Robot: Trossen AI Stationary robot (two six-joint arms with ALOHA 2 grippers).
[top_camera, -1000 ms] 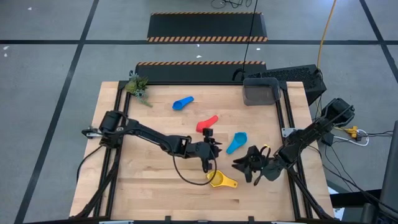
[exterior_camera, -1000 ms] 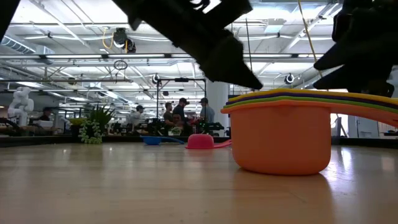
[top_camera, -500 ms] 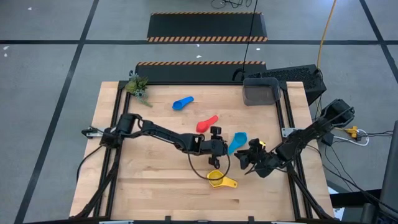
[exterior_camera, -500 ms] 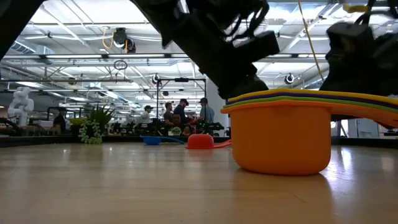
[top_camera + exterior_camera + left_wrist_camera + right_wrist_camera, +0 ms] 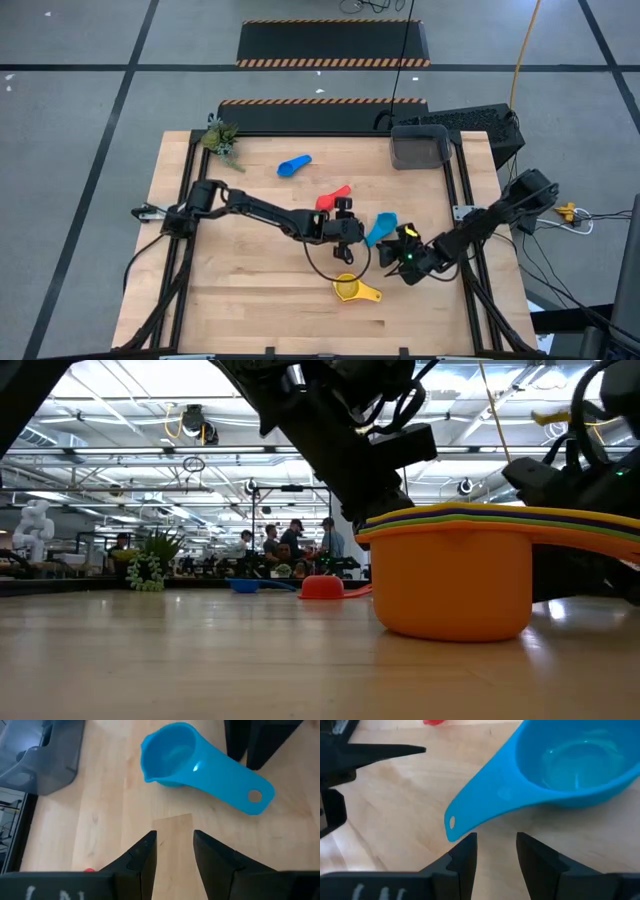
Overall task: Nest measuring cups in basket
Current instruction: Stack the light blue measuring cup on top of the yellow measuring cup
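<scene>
Your right pincer (image 5: 492,851) sits narrowly parted and empty, just beside the light blue cup's (image 5: 555,765) handle on the surface (image 5: 240,290); your left pincer (image 5: 174,851) likewise gapes slightly, empty.

A plant (image 5: 221,139) is set at the table's (image 5: 240,300) far corner; a keyboard (image 5: 470,122) lies off the other far corner.

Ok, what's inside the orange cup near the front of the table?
Nested in the orange plastic measuring cup, the low view shows yellow, green and dark rims stacked at its lip. From above only the yellow cup shows; whatever sits deeper is covered.
</scene>
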